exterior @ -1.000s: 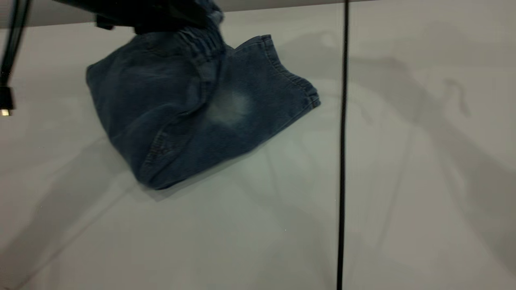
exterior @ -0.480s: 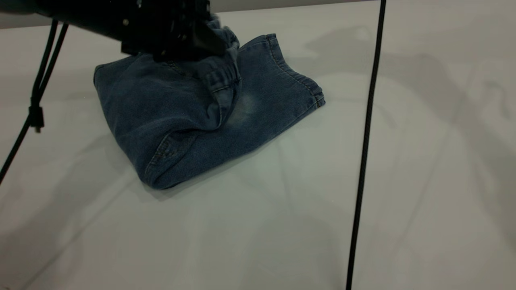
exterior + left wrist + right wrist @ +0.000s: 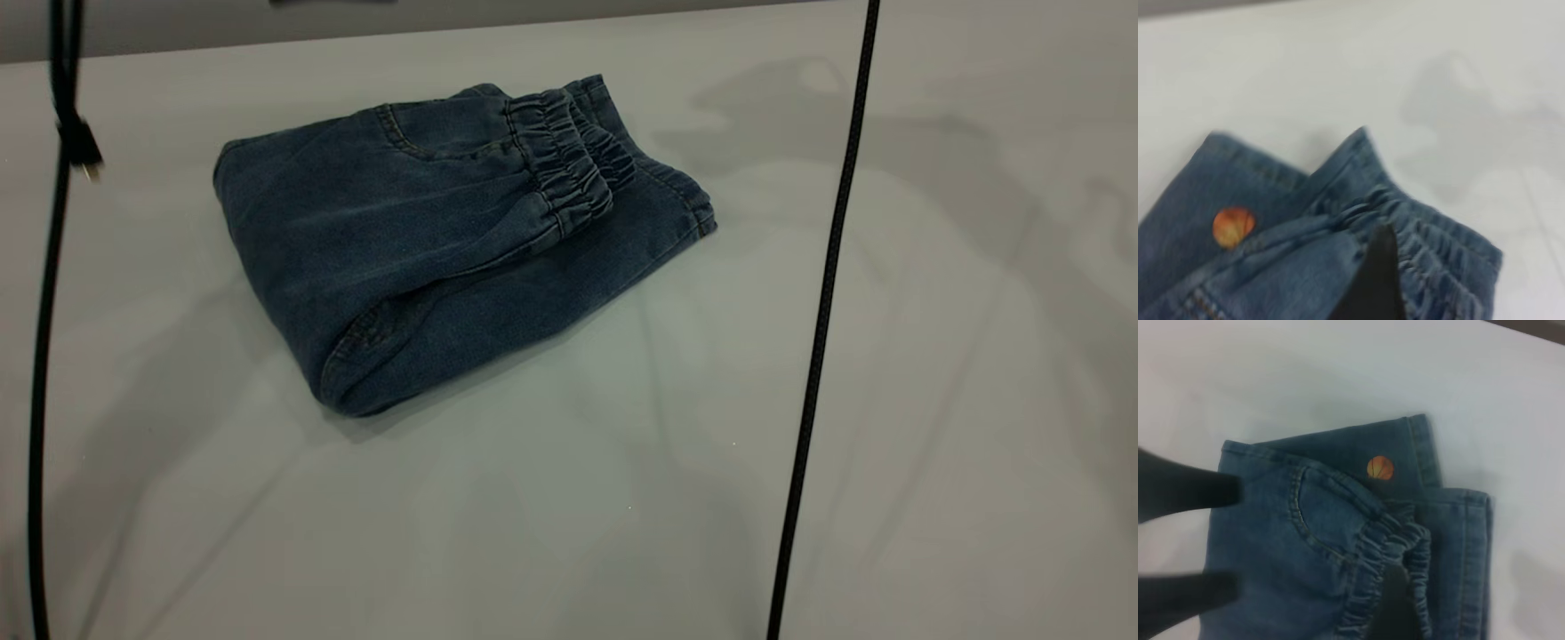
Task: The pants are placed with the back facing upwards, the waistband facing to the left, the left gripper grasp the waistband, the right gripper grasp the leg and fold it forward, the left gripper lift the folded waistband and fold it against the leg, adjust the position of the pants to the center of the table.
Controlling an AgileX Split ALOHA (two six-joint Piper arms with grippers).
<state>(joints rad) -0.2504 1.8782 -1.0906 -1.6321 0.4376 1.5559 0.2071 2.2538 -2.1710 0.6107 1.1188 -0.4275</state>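
R gripper (image 3: 1231, 543) hangs over the pants (image 3: 418, 240), jaws spread, holding nothing. L gripper (image 3: 1377, 283) is clear of the waistband (image 3: 569, 169); open or closed, I cannot tell. Waistband lies folded onto the leg (image 3: 622, 240), left of centre on the table (image 3: 533, 533). I judge only centering remains: move the bundle w/o opening the folds.

Matte black wedge-shaped left pincer (image 3: 1373, 280), black two-fingered right pincer (image 3: 1185, 543), black cables (image 3: 822, 311)

No readable text, label, brand or number shows anywhere, including on the pants (image 3: 427, 231).
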